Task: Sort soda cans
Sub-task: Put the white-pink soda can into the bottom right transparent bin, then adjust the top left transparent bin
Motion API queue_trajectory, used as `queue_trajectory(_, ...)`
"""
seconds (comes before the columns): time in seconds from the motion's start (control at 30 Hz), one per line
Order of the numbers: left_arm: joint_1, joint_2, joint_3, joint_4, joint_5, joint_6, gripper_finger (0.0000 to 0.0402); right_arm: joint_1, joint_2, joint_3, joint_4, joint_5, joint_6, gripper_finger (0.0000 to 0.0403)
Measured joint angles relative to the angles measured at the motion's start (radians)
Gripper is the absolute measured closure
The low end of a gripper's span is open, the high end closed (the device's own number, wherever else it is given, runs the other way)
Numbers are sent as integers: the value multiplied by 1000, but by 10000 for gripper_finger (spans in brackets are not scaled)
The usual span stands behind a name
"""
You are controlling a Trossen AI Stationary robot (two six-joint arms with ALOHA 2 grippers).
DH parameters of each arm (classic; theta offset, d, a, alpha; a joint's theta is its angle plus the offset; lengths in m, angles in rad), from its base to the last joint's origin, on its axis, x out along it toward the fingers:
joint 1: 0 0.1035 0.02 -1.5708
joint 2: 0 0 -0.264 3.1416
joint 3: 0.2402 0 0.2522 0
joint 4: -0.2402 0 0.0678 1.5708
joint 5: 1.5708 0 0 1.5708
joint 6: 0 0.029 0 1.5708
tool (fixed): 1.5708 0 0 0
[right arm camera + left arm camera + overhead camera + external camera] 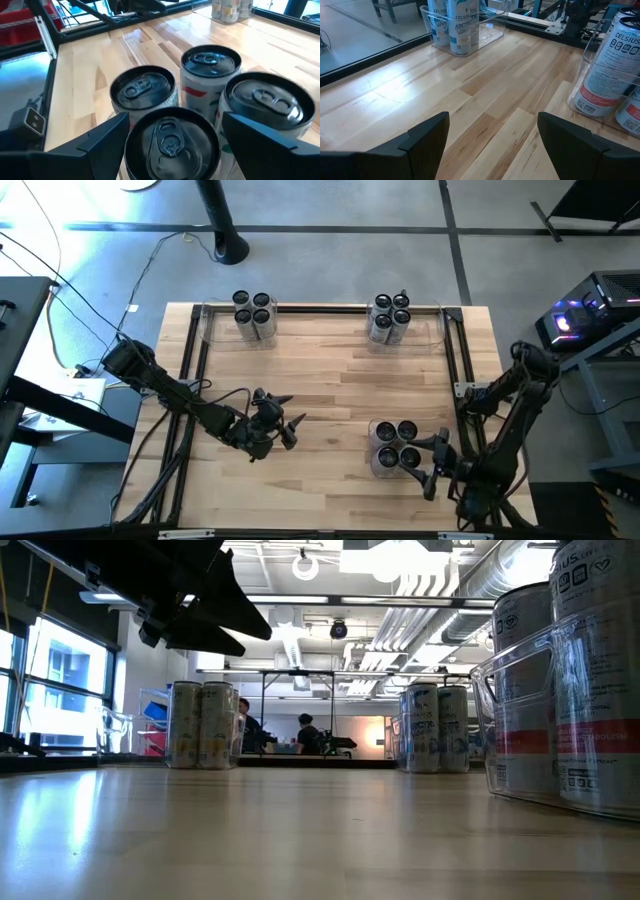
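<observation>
My right gripper (pixel 432 463) hangs open beside four grey soda cans (pixel 397 444) near the wooden table's (pixel 330 395) front edge, so next I draw back; my left gripper (pixel 283 426) waits open.

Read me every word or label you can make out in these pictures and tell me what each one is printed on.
"CELSIUS": on the red-banded can in the near clear bin.
"CELSIUS" and "ARCTIC Vibe": on the cans in the far bin.
The small print and codes low on the red-banded can, and the can labels in the low view, are too blurred to read.
</observation>
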Motion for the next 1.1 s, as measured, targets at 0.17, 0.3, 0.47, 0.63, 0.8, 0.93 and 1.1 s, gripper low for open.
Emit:
queue_trajectory(0.17, 0, 0, 0, 0, 0, 0, 103, 0, -32, 0, 28, 6, -50, 87)
queue_trajectory(0.3, 0, 0, 0, 0, 0, 0, 103, 0, -62, 1, 70, 11, -120, 87)
queue_trajectory(0.47, 0, 0, 0, 0, 0, 0, 103, -11, -95, 1, 128, 12, -233, 87)
queue_trajectory(0.63, 0, 0, 0, 0, 0, 0, 103, -13, -132, 1, 264, -32, -523, 87)
queue_trajectory(0.8, 1, 0, 0, 0, 0, 7, 103, -52, -220, 1, 441, -291, -860, 87)
queue_trajectory(0.93, 1, 0, 0, 3, 0, 8, 103, -124, -287, 2, 564, -481, -1078, 87)
queue_trajectory(1.1, 2, 0, 0, 12, 16, 43, 103, -207, -328, 2, 737, -476, -1408, 87)
